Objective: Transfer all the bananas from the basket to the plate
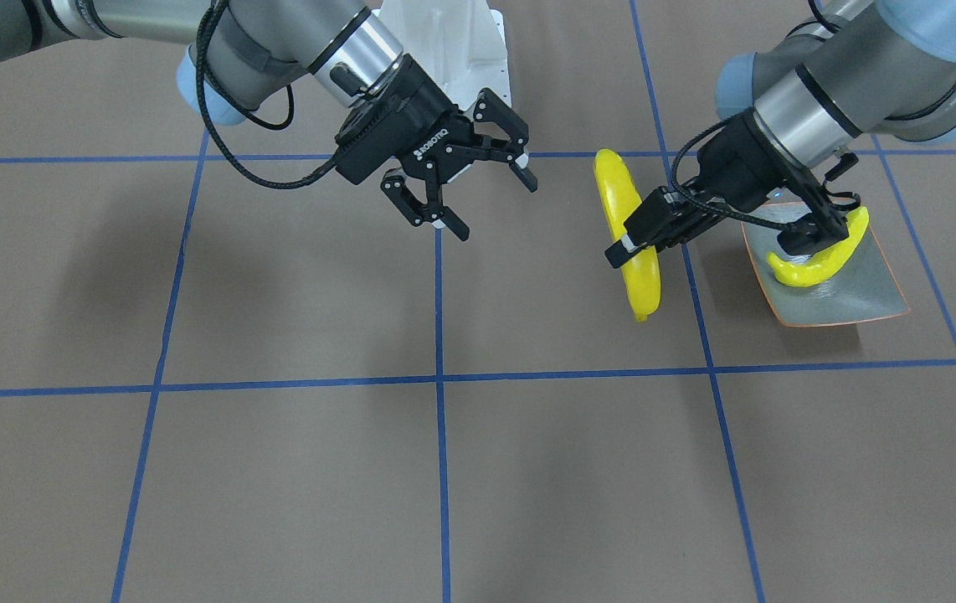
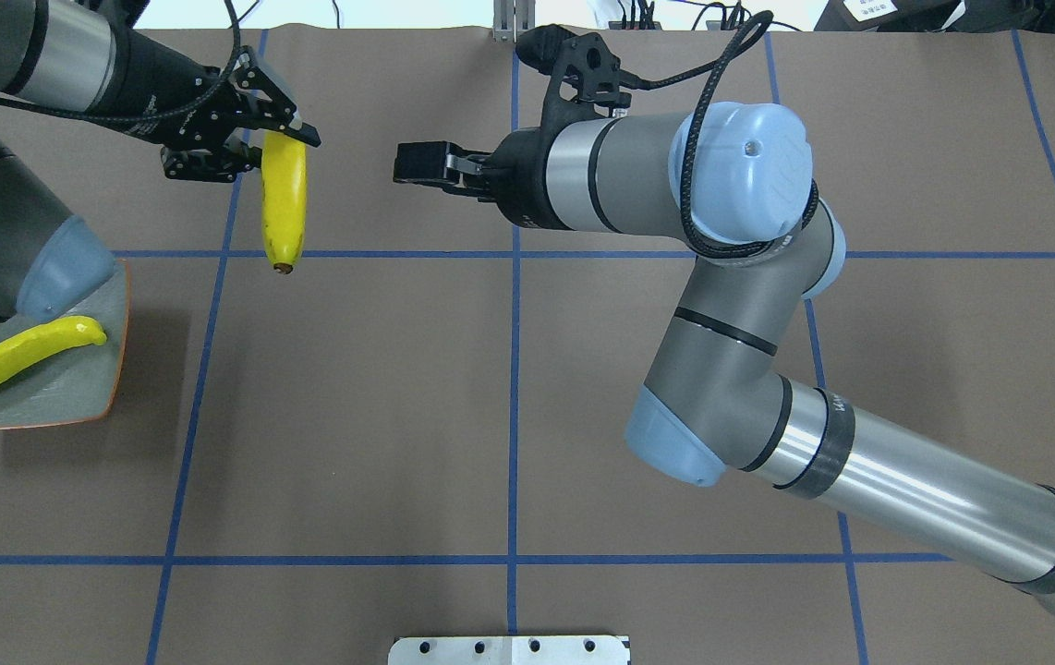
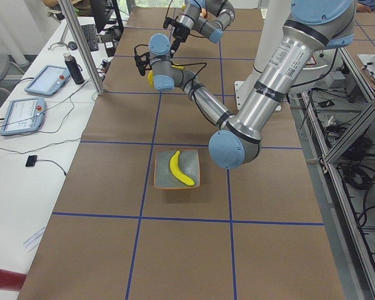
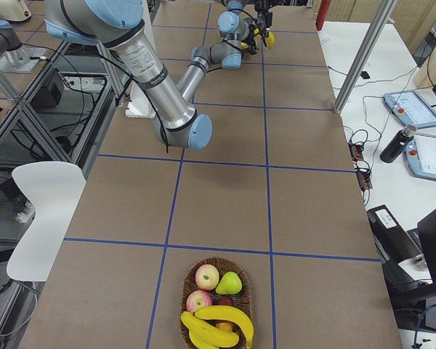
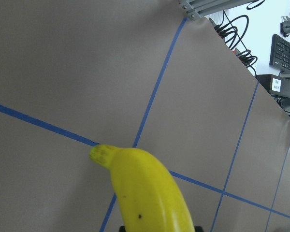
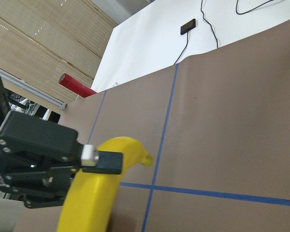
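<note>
Two glossy curved bananas | held banana pinched in left fingers | second banana on square plate | right fingers spread

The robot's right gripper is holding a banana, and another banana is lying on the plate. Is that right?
Not quite: the left gripper holds the held banana, as the overhead view shows. The right gripper is open and empty. The plate does hold the other banana.

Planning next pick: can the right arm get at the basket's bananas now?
Probably yes: right gripper is open and empty, bananas lie on top in the basket, bare table between.
</note>
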`<state>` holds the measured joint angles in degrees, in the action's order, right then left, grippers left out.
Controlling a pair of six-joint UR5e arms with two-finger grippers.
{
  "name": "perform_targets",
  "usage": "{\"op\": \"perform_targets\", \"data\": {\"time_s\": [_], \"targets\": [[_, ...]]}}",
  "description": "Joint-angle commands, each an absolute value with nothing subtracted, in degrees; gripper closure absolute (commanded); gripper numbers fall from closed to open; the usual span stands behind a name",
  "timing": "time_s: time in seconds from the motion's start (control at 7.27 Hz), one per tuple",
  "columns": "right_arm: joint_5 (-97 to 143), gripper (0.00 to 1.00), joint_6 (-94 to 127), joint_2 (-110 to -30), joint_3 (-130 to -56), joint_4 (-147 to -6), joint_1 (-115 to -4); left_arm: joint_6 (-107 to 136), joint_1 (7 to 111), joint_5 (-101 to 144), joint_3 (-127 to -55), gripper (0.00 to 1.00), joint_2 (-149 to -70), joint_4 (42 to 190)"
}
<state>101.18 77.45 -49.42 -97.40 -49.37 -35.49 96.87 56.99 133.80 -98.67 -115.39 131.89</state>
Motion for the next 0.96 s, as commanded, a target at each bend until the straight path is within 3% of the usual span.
{"op": "perform_targets", "data": {"time_s": [0.0,0.41,0.82], "targets": [[106.07,0.0,71.68,-53.33,-99.65,-57.87,-39.1,85.5,60.01,134.03,-100.18,1.0,-106.49,133.33],[107.83,0.0,58.14,-58.25,-101.42,-68.97,-43.49,58.53,64.23,133.51,-101.42,1.0,-94.25,133.33],[118.7,0.0,43.28,-67.65,-106.08,-70.05,-53.75,34.68,64.51,123.51,-99.51,1.0,-89.74,132.72]]}}
